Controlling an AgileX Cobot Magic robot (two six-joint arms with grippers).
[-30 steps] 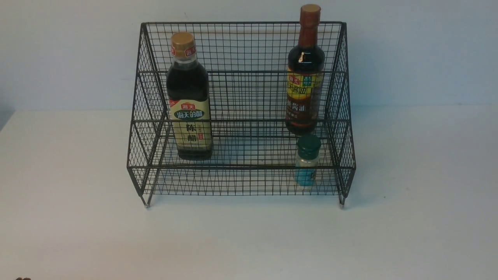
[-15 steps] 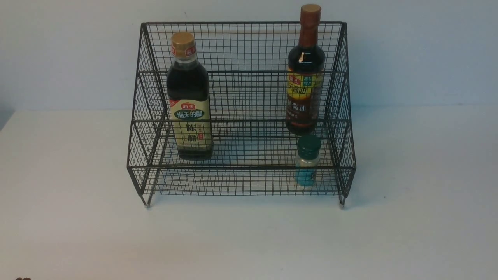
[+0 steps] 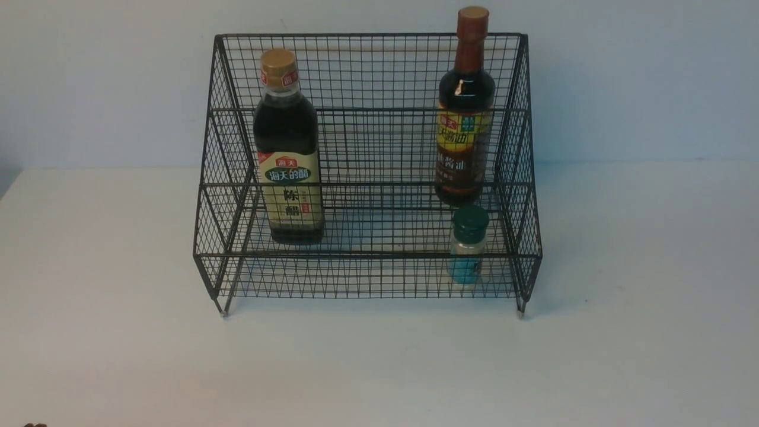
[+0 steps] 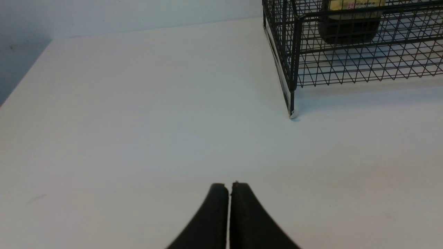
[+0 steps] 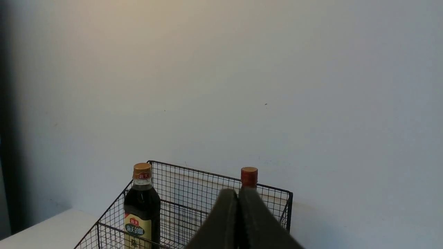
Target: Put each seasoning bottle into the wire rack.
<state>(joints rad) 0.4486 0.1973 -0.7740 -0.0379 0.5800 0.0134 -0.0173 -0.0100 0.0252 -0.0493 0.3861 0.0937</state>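
Observation:
The black wire rack (image 3: 367, 255) stands mid-table with all three bottles inside. The gold-capped vinegar bottle (image 3: 289, 154) stands upright on the lower tier at left. The brown-necked bottle (image 3: 466, 112) stands on the upper tier at right. The green-capped shaker (image 3: 468, 246) stands on the lower tier in front of it. In the front view only the tips of my left gripper show. My left gripper (image 4: 229, 186) is shut and empty above bare table, short of the rack's corner (image 4: 292, 69). My right gripper (image 5: 238, 193) is shut and empty, held well back from the rack (image 5: 193, 193), vinegar bottle (image 5: 142, 204) and brown cap (image 5: 249, 177).
The white table (image 3: 118, 332) runs out to both sides and the front of the rack. A pale wall (image 3: 640, 77) stands right behind the rack. The table's left edge (image 4: 24, 76) shows in the left wrist view.

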